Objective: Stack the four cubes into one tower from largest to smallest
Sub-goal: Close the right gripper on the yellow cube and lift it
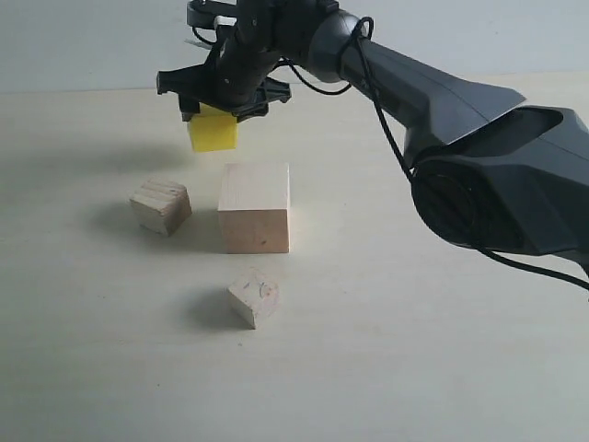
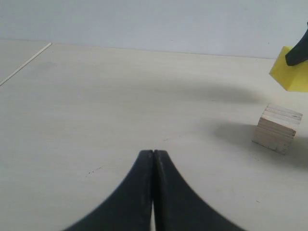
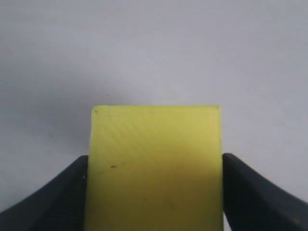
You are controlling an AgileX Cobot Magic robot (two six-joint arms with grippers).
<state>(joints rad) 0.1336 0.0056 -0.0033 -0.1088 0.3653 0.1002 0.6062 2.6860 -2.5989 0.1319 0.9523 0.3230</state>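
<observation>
Yellow cube (image 1: 213, 132) pinched between the right gripper (image 1: 219, 107) fingers, behind and slightly left of the large cube (image 1: 255, 209). Only the left wrist view shows the left gripper (image 2: 153, 161), fingers pressed together.

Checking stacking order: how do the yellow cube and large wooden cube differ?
The yellow cube is smaller than the large wooden cube. The yellow cube is bright yellow, the large wooden cube pale and grained. The yellow cube hangs in the right end effector; the large wooden cube rests on the table. Both are cubes.
</observation>
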